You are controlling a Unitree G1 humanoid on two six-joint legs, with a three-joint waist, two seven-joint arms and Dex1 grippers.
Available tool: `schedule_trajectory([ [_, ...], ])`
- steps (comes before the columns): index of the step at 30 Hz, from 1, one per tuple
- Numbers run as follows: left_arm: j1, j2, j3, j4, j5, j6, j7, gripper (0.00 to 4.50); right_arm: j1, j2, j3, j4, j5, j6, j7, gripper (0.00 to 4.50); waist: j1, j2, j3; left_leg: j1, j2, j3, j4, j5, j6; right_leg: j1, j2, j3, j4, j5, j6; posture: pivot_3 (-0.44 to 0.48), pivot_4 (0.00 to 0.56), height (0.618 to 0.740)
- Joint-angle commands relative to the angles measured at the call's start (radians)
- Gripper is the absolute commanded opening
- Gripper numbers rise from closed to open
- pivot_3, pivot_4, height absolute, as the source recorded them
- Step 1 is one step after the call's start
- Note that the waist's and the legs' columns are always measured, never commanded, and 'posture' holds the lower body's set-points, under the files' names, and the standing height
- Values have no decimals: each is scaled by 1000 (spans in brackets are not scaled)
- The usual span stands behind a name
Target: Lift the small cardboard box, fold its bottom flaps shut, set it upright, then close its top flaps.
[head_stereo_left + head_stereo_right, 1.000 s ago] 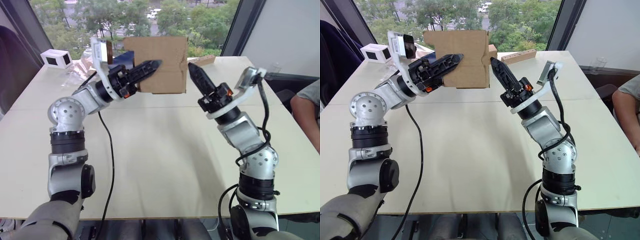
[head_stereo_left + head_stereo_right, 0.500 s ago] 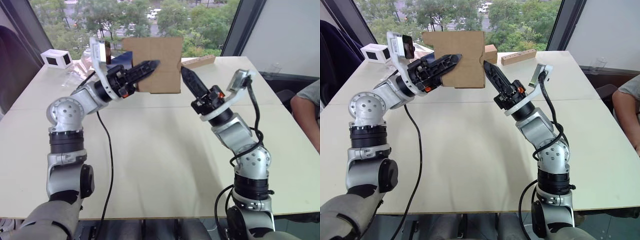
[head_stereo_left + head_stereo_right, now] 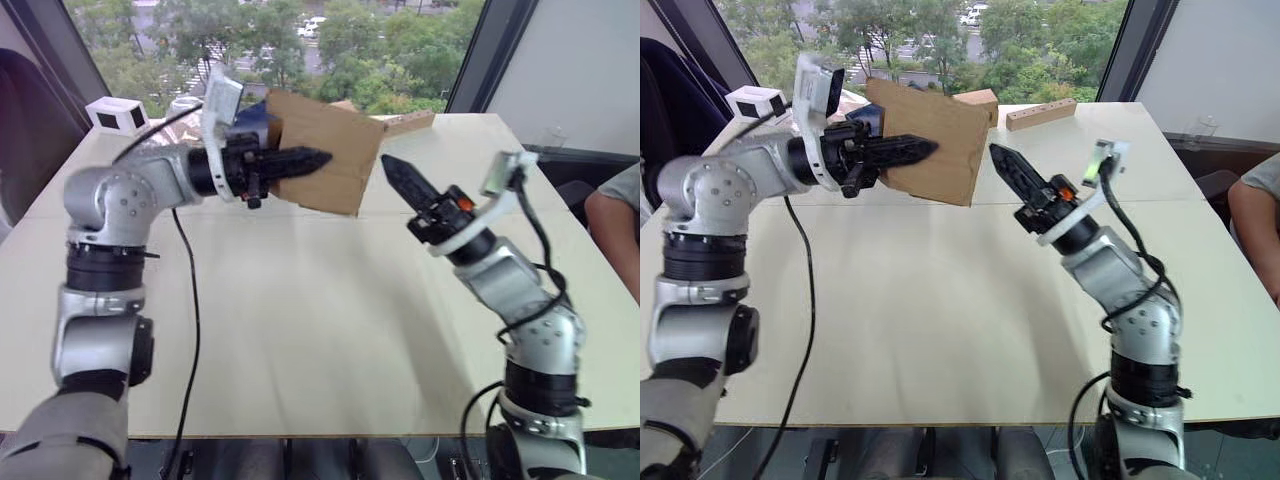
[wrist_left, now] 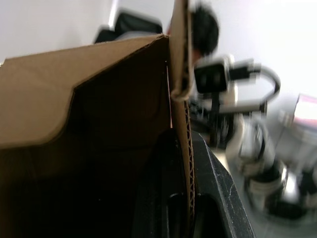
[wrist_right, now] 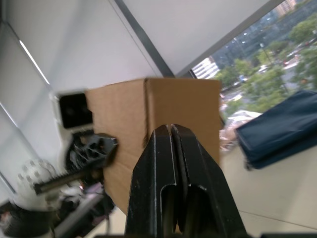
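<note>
We've got the small cardboard box [image 3: 328, 152] up in the air, clear of the tabletop [image 3: 300, 330] and tilted, its lower corner hanging over the far half. Our left hand [image 3: 305, 160] is clamped on 1 wall of it: the left wrist view shows 1 finger [image 4: 163, 198] inside the box and the other outside, with the corrugated edge pinched between them. Our right hand [image 3: 392, 167] sits just beside the box's right edge, apart from it, its 2 fingers pressed together into a single point aimed at the cardboard.

We'd judge this as the setting upright just beginning. Which flaps are already turned in we cannot tell from here. Next up, the left hand needs to set the box upright on the table and let go while the right stays clear; that thin wall grip could let the box swing under a hard landing, so a light, square set-down looks wise.

Beyond the box sit a tan cardboard block [image 3: 975, 98], a long wooden strip [image 3: 1040, 113] and a white box with black panels [image 3: 118, 116]; a person's arm [image 3: 612, 225] shows off to the box's right.
</note>
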Motion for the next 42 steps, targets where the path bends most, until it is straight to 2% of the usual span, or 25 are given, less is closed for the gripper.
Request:
schedule_trajectory([
  [1, -95, 98, -196, -22, 194, -117, -193, 0, 72, -130, -62, -89, 54, 65, 36, 26, 0, 0, 0, 0, 0, 0, 0, 0, 0, 0, 0, 0, 0, 0, 0, 0, 150, 740],
  [3, -143, 161, -351, -22, 354, -197, -281, 0, 113, -216, -77, -120, 44, 94, 69, 26, -1, 0, 1, 0, 0, 0, -1, 0, 0, 0, 1, 0, 0, 0, 0, 0, 150, 740],
  [5, -163, 186, -423, -25, 433, -280, -360, 0, 145, -283, -79, -145, 25, 110, 97, 26, -3, 1, 1, 0, 0, 1, -1, 0, 0, 0, 2, 1, -1, 0, 0, 0, 150, 740],
  [9, -226, 205, -613, -112, 613, -249, -444, 0, 248, -461, -36, -277, -75, 161, 188, 26, 0, 1, 1, 0, 2, 1, -1, -1, 1, 0, 6, 2, -1, 0, 0, 0, 150, 740],
  [16, -193, 155, -711, -235, 708, -134, -449, 0, 336, -668, 122, -440, -347, 171, 244, 26, 1, 0, 2, -3, 5, -2, 1, -1, 2, 0, 12, 3, -3, 0, -1, 0, 150, 740],
  [24, -134, 119, -769, -326, 744, 48, -392, 0, 366, -607, 159, -447, -462, 137, 217, 26, 2, -2, 3, -3, 5, -2, 1, -1, 2, 0, 13, 4, -2, 0, -1, 0, 150, 740],
  [32, -93, 77, -754, -372, 717, 154, -320, 0, 401, -567, 176, -407, -571, 80, 253, 26, 4, -2, 3, -3, 5, -2, 3, -1, 2, 0, 13, 4, -2, 0, -1, 0, 150, 740],
  [33, -91, 79, -751, -378, 713, 161, -315, 506, 398, -566, 176, -402, -578, 78, 261, 0, 4, -2, 3, -3, 5, -2, 3, -1, 2, 0, 13, 4, -2, 0, -1, 0, 150, 740],
  [34, -89, 79, -747, -383, 707, 175, -309, 722, 395, -565, 175, -396, -584, 76, 268, 0, 2, -2, 3, -3, 5, -2, 3, -1, 2, 0, 13, 4, -1, 0, -1, 0, 150, 740],
  [40, -125, 91, -699, -391, 635, 286, -304, 3045, 339, -564, 180, -370, -584, 96, 308, 0, 2, -2, 3, -2, 5, -2, 3, -1, 2, 0, 13, 4, -1, 0, -1, 0, 150, 740],
  [41, -142, 92, -679, -385, 606, 325, -313, 3361, 324, -565, 183, -363, -583, 100, 316, 0, 1, -2, 3, -2, 5, -2, 3, -1, 2, 0, 13, 4, -1, 0, -1, 0, 150, 740],
  [42, -160, 95, -657, -377, 574, 357, -324, 3361, 312, -566, 185, -354, -582, 103, 326, 0, 2, -2, 3, -2, 5, -2, 3, -1, 2, 0, 13, 4, 0, 0, -1, 0, 150, 740],
])
